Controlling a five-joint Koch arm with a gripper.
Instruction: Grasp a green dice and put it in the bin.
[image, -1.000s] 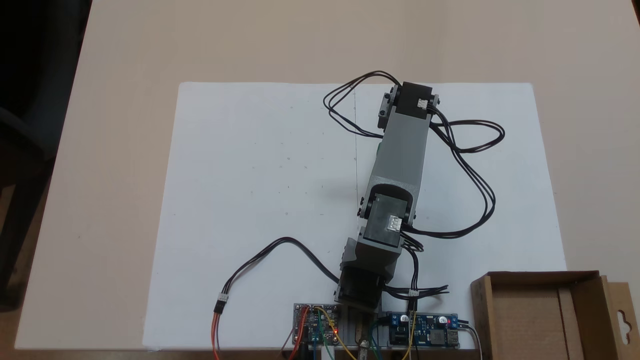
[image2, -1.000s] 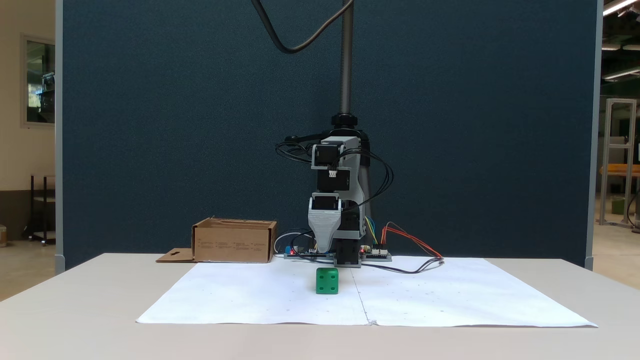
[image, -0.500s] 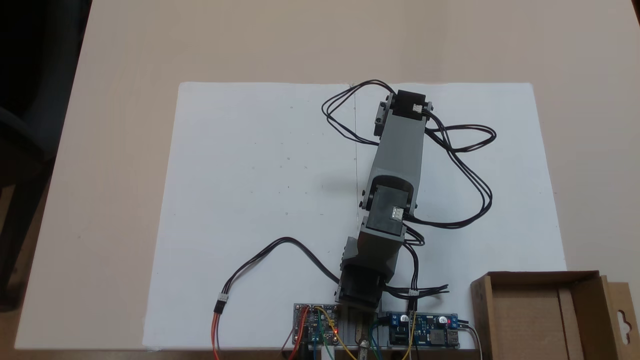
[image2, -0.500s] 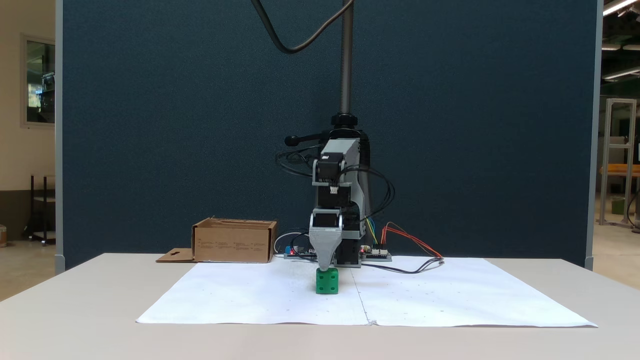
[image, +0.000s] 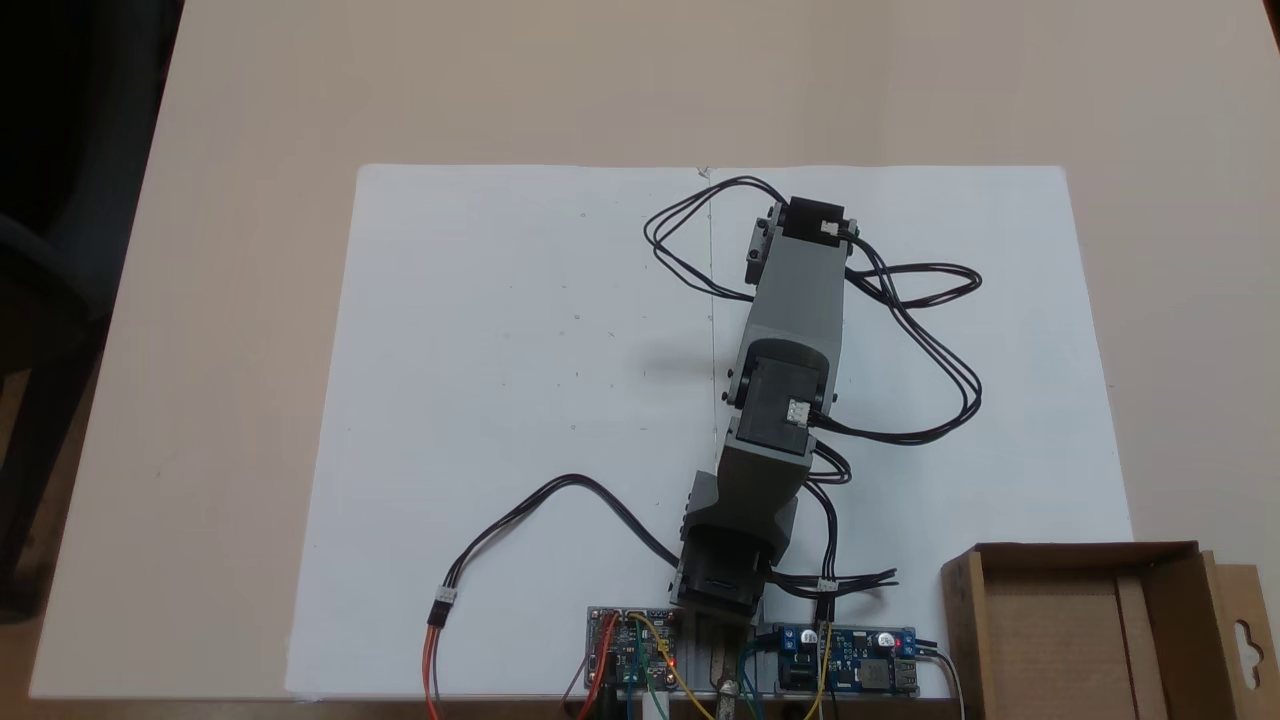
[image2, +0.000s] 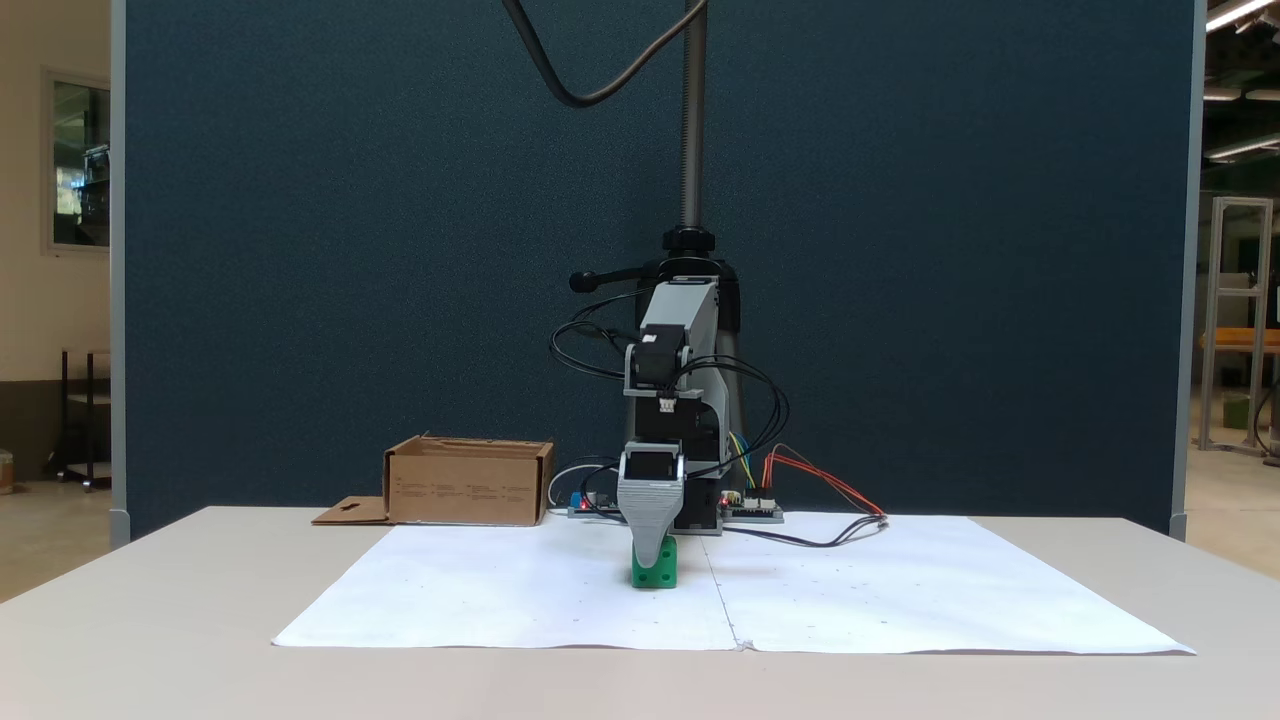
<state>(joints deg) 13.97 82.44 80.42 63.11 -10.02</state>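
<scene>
From the front of the table, the gripper (image2: 650, 560) points straight down over the green dice (image2: 655, 575), its grey tapered finger (image2: 650, 520) hanging in front of the cube's upper half so that only the lower part of the green face and a couple of pips show beneath it. Only this one finger faces me; whatever is behind it is hidden, so I cannot tell how far apart the jaws stand or whether they are pressing on the cube at all. The dice sits on the white paper sheet (image2: 500, 600), just left of the seam that runs down its middle, and it rests flat on the sheet. From above, the arm (image: 790, 300) reaches out from its base at the near edge across the sheet (image: 500, 350), and its grey link and black motor cover the spot where the dice lies, so no green shows there. Loops of black cable (image: 930, 330) hang off both sides of the arm. The bin (image2: 468, 483) stands well apart from the dice, back by the arm's base on the left in the front view; in the view from above the same box (image: 1180, 580) sits at the lower right corner, open, with the hang-hole flap on its right side. Two small circuit boards (image: 632, 650) lie beside the arm's base
</scene>
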